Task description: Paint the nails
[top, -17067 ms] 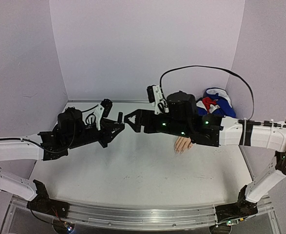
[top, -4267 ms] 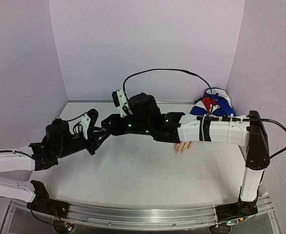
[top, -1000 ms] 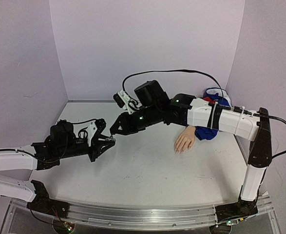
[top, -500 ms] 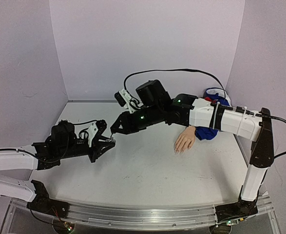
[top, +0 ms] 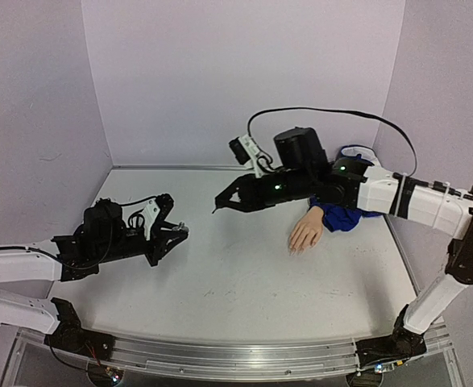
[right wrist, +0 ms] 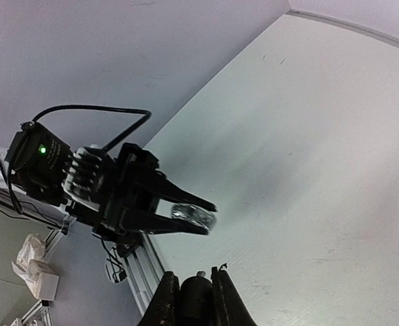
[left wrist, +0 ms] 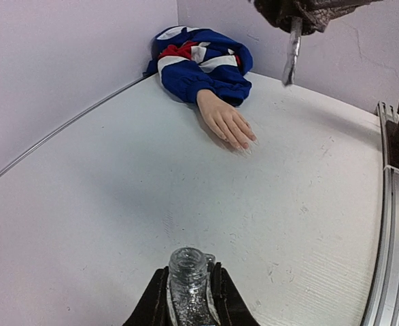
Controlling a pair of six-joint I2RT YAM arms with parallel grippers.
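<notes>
Left gripper (left wrist: 189, 272) clamped on small open glass bottle (left wrist: 189, 299), near left of table (top: 236, 298). Right gripper (right wrist: 193, 280) pinched shut on dark cap (right wrist: 196, 302), brush stem (left wrist: 292, 54) pointing down, mid-table. Nails (left wrist: 243, 142) on mannequin hand (left wrist: 223, 121), flat at far right, untouched.

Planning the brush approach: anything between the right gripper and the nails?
Nothing visible. Only bare table lies between the right gripper, shut on the brush, and the nails. The open bottle in the left gripper sits on the other side of the right gripper, off that path.
</notes>
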